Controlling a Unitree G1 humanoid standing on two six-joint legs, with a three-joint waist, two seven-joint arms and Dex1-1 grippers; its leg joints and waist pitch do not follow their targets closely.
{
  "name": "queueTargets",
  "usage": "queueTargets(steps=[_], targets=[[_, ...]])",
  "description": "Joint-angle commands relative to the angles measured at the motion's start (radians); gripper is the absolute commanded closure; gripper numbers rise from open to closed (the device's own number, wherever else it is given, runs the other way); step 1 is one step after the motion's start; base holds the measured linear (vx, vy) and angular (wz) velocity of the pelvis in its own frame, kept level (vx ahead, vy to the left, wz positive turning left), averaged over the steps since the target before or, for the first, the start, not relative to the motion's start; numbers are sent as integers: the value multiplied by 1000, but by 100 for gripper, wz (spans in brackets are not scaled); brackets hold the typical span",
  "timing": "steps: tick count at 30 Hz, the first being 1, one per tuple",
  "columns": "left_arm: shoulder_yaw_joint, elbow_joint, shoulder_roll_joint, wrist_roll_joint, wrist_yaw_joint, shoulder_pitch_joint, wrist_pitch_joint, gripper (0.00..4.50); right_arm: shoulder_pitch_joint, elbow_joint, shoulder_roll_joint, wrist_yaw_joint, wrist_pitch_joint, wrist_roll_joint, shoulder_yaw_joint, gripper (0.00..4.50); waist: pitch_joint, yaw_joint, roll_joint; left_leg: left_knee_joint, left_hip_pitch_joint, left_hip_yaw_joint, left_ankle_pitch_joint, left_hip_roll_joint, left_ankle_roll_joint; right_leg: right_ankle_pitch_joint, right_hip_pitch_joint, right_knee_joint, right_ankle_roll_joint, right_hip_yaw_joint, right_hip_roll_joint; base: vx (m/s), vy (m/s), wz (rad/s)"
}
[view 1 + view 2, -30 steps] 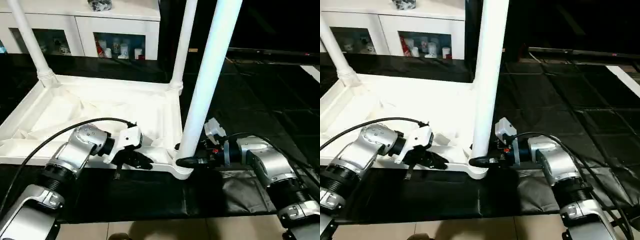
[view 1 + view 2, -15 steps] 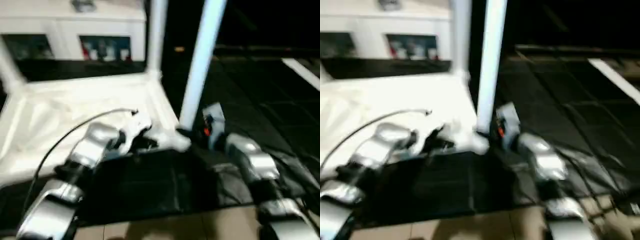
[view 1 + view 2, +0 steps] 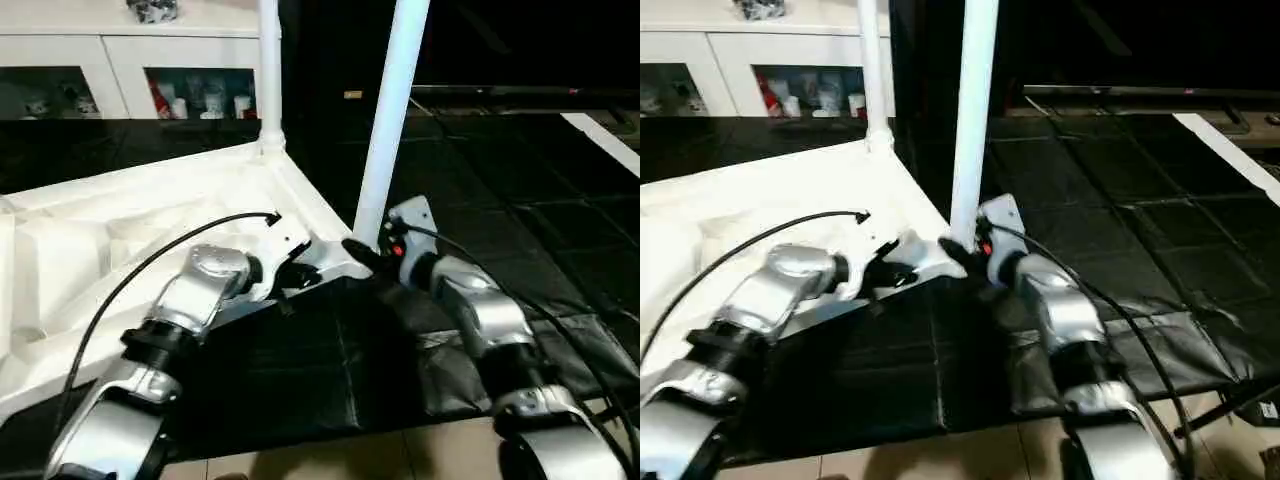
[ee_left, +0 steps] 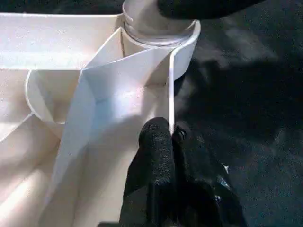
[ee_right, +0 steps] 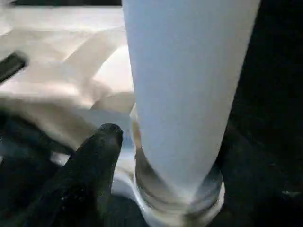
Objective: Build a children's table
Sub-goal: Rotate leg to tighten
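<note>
White children's table point(image 3: 130, 230) lies upside down, legs point(image 3: 390, 110) upright.

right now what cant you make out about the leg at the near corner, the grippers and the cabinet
- Near leg: upper end cut off by the head views' top edge.
- Right gripper: in the right wrist view the leg covers the second finger, so its grip is unclear.
- Left gripper: closed on the tabletop's side wall; its own fingers hide the contact.
- Cabinet: items behind the glass too small to identify.
</note>
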State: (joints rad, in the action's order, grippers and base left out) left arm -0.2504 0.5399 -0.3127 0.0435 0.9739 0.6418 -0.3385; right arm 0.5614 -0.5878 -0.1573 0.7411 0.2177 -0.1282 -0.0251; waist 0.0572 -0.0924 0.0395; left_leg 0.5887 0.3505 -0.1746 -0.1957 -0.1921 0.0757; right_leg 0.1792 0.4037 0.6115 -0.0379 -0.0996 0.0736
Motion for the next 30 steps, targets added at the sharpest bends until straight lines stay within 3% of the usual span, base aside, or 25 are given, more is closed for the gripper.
queueTargets(steps=[1,10,15,16,19,30], targets=[[2,-69,-18,-38,78,16,92,450,-36,19,-32,142,21,-30,-58,96,-71,-7,-14,-65,-2,13,-113,-45,-49,100,-68,-62,-213,64,86,0,0,0],[-72,-100,-144,-63,358,-34,227,450,-55,91,-196,451,25,-93,-70,37,-69,-31,-12,-63,-5,8,-127,-51,-58,135,-61,-62,-219,62,84,0,0,0],[-100,-90,-166,-54,427,-30,269,450,-50,76,-232,564,-17,-100,-100,37,-67,-53,-12,-65,-9,8,-161,-53,-35,205,-56,-68,-203,62,88,0,0,0],[-106,-88,-168,-54,438,-29,277,450,-48,73,-235,584,-23,-102,-105,63,-68,-55,-12,-64,-9,8,-162,-52,-35,205,-57,-67,-203,61,89,0,0,0],[-116,-90,-169,-57,454,-27,283,450,-40,63,-235,616,-18,-105,-116,63,-70,-57,-9,-64,-6,9,-144,-52,-34,189,-59,-63,-203,62,89,0,0,0],[-123,-49,-160,-42,453,-15,327,450,-23,39,-231,701,-6,-108,-151,156,-70,-60,-5,-62,-3,9,-131,-50,-39,213,-58,-66,-188,61,88,0,0,0]])
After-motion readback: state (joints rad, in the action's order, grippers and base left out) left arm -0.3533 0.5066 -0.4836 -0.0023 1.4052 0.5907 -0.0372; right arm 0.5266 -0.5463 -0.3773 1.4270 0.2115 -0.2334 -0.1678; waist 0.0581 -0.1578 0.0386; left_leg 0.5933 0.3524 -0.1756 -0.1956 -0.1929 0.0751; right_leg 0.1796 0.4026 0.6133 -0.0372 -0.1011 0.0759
